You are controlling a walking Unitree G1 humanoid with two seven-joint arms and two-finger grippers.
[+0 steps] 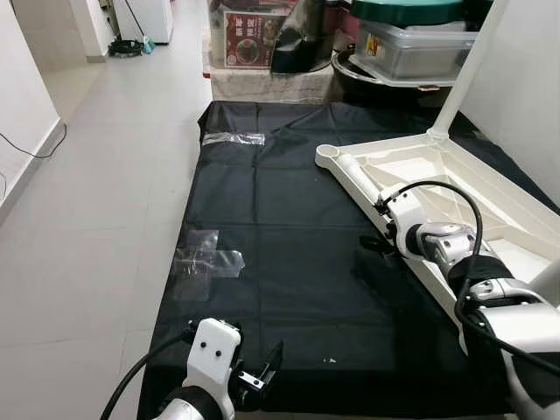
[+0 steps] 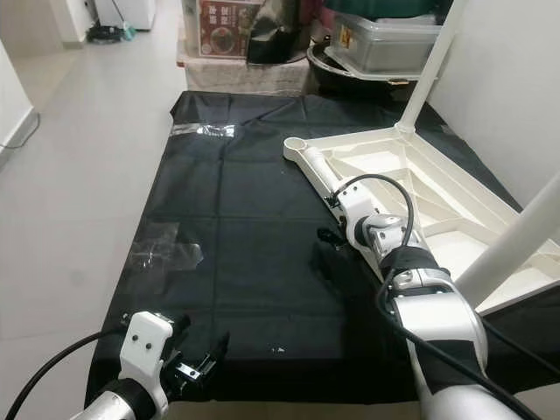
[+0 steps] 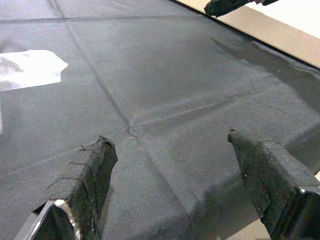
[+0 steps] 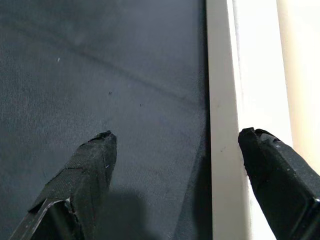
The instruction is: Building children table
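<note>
My right gripper [image 4: 175, 150], fingers spread, straddles the upturned tabletop [image 1: 490, 197] rim to grab it; left gripper [image 3: 170, 165] idles, spread, above black sheet [image 1: 271, 219].

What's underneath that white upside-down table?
A black sheet spread on a raised work surface lies under the white table. Whatever is directly beneath the tabletop is covered. The right gripper straddles its edge.

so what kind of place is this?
Probably a home hallway or living area used as an assembly spot. A black sheet covers a raised work surface, an upturned white table lies on it, and storage boxes and a mop stand at the far end.
</note>
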